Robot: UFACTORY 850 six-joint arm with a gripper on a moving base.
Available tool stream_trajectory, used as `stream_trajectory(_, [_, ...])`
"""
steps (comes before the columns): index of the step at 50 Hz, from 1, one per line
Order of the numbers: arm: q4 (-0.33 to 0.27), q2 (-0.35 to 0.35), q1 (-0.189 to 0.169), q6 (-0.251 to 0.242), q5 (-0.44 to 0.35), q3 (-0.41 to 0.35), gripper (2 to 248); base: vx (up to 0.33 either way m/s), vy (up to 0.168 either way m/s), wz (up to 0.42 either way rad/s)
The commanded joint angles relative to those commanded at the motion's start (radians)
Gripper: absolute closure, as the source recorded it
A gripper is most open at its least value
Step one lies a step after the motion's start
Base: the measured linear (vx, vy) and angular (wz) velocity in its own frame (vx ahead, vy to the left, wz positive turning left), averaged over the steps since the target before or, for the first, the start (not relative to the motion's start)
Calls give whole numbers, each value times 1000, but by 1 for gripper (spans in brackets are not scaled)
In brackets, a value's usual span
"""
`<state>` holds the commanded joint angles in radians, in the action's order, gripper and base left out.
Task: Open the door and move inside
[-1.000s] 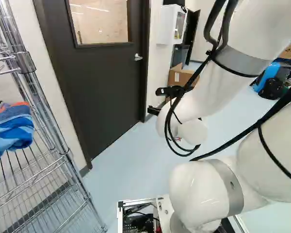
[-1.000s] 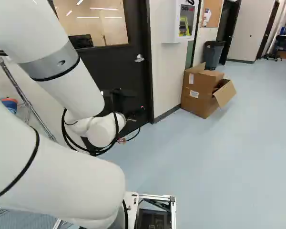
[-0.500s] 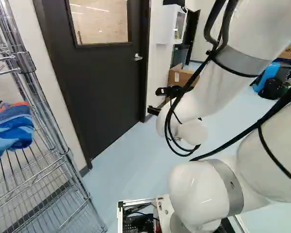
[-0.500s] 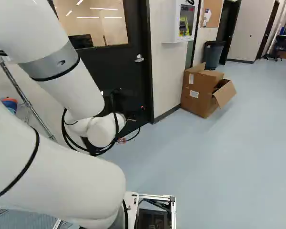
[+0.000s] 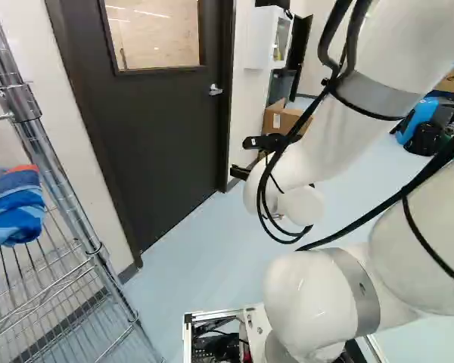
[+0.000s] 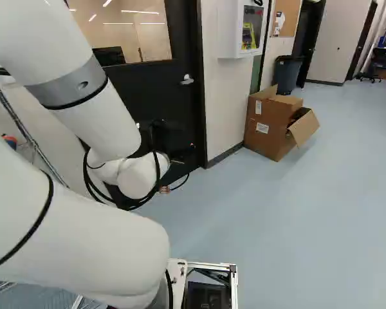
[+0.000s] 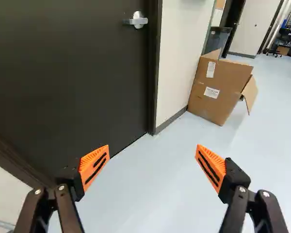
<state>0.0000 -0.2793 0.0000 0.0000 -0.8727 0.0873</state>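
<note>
Wrist view pads (image 7: 94, 166), 2 orange wedges with ribbed edges, stand wide apart on the gripper (image 5: 240, 156), which is released, pale smooth floor (image 7: 145, 184) showing between its 2 fingers. Ahead lies the dark, flat door (image 7: 63, 77), closed in its frame. Its silver lever handle (image 7: 138, 21) sits farther ahead, well apart from both fingers. The arm (image 5: 318, 295) is glossy white, rounded, ringed with grey and looped by black cables. Left base view shows, nearer than the door, a chrome wire rack (image 5: 54, 181) bearing crumpled blue cloth (image 5: 13, 208). Both base views show the door's rectangular window (image 5: 155, 34), outside the wrist view. Past the door stands 1 open cardboard box (image 6: 270, 125); right base view adds a corkboard (image 6: 287, 18) beyond.
</note>
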Motion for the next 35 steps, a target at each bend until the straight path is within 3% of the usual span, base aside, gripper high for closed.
stream_trajectory(35, [0, 0, 0, 0, 0, 0, 3, 143, 1, -4])
